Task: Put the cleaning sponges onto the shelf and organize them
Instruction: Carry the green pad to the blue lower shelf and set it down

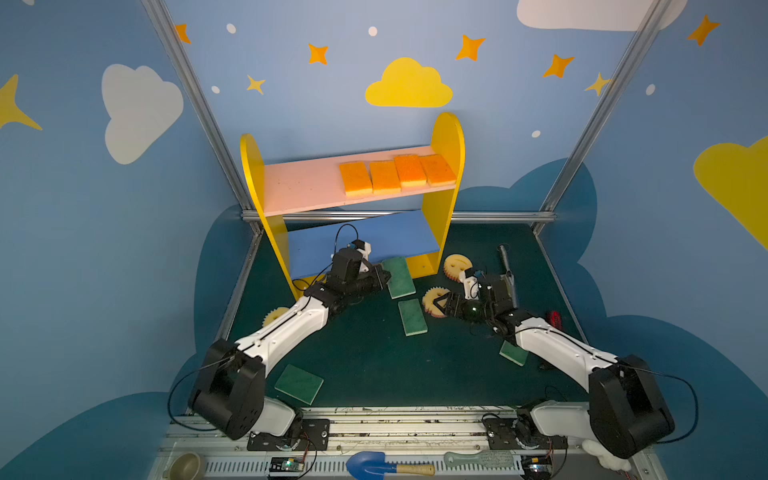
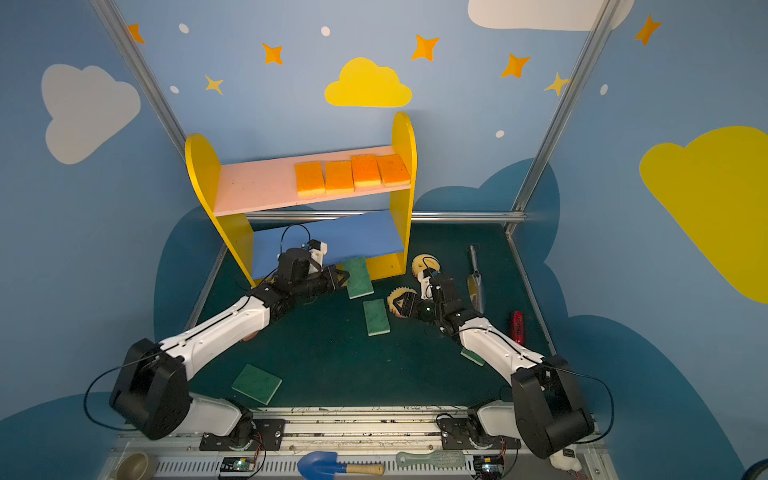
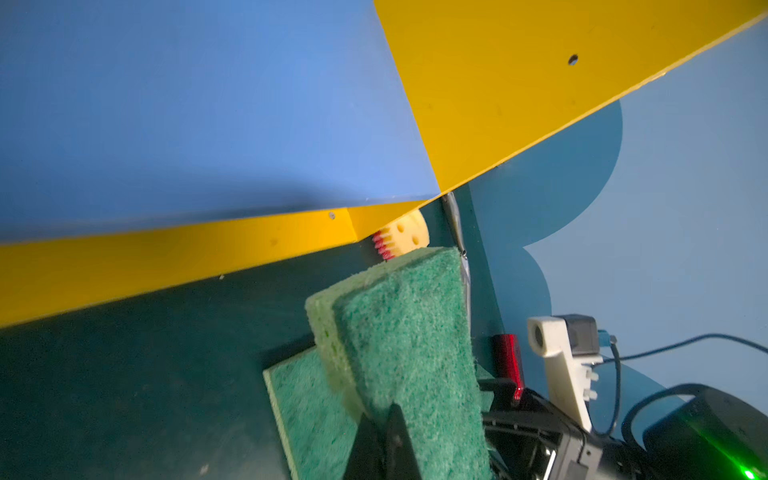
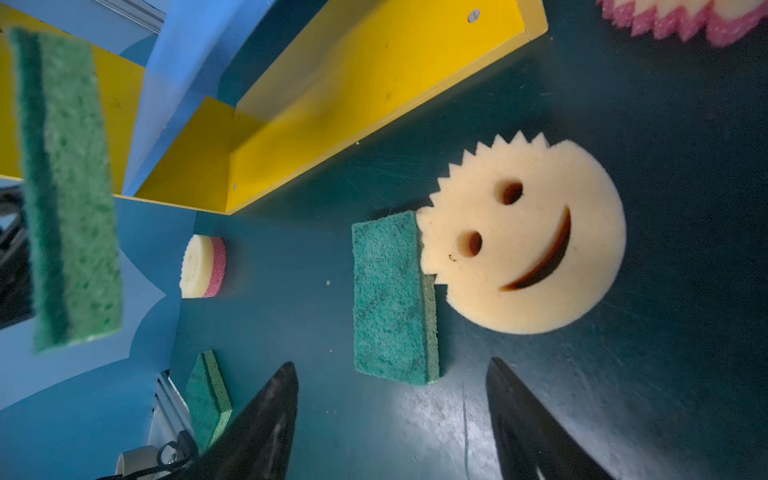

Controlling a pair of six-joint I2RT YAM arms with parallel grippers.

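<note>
Your left gripper (image 1: pixel 385 276) clamps a green sponge (image 1: pixel 401 279), likely for the blue board (image 1: pixel 374 239); your right gripper (image 1: pixel 439 305), jaws apart, faces the smiley sponge (image 4: pixel 528 241).

Pink board (image 1: pixel 299 183): four orange sponges (image 1: pixel 384 176); table (image 1: pixel 374 365): green sponges (image 1: pixel 412 318).
</note>
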